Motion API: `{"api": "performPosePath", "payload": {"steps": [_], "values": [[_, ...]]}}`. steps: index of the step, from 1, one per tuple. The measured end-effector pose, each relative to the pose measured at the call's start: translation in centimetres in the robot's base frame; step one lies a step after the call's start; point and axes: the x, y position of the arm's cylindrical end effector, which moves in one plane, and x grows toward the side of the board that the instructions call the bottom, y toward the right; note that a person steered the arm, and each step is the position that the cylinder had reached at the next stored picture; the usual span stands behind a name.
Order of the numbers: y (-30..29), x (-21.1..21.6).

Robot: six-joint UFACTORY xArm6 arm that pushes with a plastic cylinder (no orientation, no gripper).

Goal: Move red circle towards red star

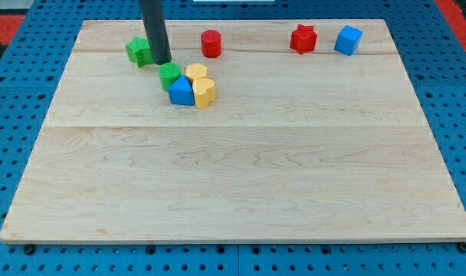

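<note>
The red circle (211,43) stands near the view's top, left of centre, on the wooden board (241,176). The red star (303,38) sits to its right, at about the same height, with bare board between them. My tip (162,60) rests on the board left of the red circle, a short gap away, just right of the green star (139,50) and above the green circle (169,75).
A blue cube (348,40) sits right of the red star. A cluster lies below my tip: the green circle, a blue block (182,92), and two yellow blocks (196,73) (205,92). Blue pegboard surrounds the board.
</note>
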Motion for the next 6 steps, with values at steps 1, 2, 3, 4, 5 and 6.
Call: {"api": "performPosePath", "payload": {"steps": [1, 2, 3, 4, 5, 6], "values": [[0.1, -1.1], [1.4, -2.9], [2.2, -4.1], [4.2, -4.3], [5.3, -2.6], [6.8, -1.9]]}}
